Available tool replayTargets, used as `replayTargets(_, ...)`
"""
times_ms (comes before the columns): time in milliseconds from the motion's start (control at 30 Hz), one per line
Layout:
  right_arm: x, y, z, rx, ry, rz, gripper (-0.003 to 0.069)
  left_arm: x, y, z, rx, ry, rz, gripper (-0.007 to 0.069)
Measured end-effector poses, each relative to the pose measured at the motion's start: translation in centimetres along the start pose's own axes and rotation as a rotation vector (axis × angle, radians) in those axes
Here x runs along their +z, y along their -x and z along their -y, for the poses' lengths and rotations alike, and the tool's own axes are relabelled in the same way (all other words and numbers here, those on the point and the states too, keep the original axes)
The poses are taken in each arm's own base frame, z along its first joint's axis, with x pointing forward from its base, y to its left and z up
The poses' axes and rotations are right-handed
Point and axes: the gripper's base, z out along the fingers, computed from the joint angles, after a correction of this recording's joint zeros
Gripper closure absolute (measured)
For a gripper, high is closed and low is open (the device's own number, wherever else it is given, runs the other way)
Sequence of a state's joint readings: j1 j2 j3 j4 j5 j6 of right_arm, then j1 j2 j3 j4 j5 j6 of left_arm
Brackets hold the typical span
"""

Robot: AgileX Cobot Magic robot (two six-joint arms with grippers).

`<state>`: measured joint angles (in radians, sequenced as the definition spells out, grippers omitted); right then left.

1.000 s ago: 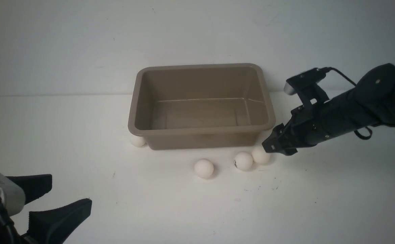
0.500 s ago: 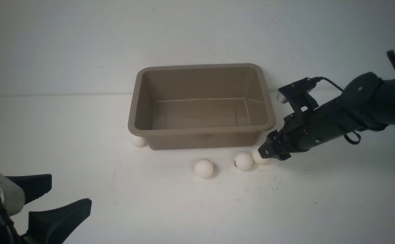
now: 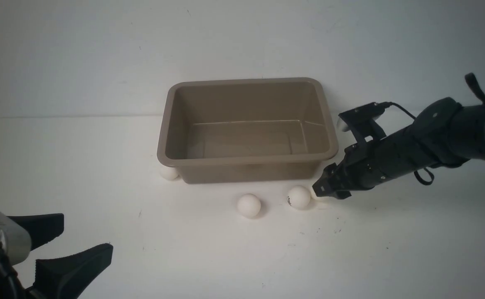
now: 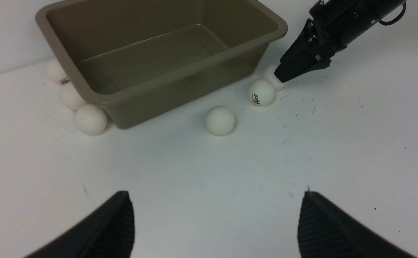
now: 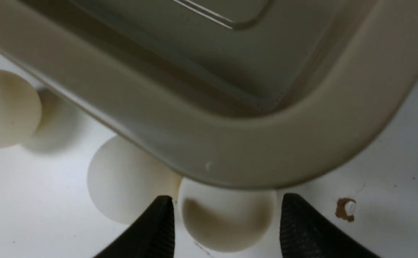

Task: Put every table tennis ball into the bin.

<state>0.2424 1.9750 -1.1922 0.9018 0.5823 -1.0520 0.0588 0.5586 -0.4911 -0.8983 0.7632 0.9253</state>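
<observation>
The grey-brown bin [image 3: 246,160] stands empty mid-table. Just off its near right corner, my right gripper [image 3: 320,192] is open and low over the table. Its fingers straddle one white table tennis ball [image 5: 226,215] lying under the bin's rim [image 5: 266,154], with a gap at each side. A second ball [image 3: 299,197] with a dark mark touches that one, and a third [image 3: 249,205] lies further left. Three more balls [image 4: 91,119] [image 4: 71,97] [image 4: 56,71] line the bin's left side. My left gripper [image 4: 216,193] hangs open and empty at the near left.
A white wall rises close behind the bin. Small dark specks dot the white table [image 3: 392,249] near the right gripper, and a brown chip [image 5: 345,208] lies beside its finger. The left gripper [image 3: 85,234] sits at the table's near left corner.
My right arm has come lower and to the left, sliding its fingers around the ball at the bin's corner, which now hides most of that ball in the front view. The left arm has not moved.
</observation>
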Motion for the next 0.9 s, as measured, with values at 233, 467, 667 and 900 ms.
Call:
replayTargets(233,0.0,0.1,0.1,0.001,-0.015,0.018,0.0291,0.0,0.0,0.0,0.000,0.000,0.000,0.0073)
replayTargets(467,0.6,0.0,0.3,0.017,-0.011,0.027,0.0291,0.0,0.0,0.0,0.000,0.000,0.000,0.0073)
replayTargets(667,1.2,-0.1,0.4,0.023,-0.005,0.033,0.0291,0.0,0.0,0.0,0.000,0.000,0.000,0.0073)
replayTargets(900,1.6,-0.2,0.5,0.042,-0.004,0.034,0.0295,0.0,0.0,0.0,0.000,0.000,0.000,0.0073)
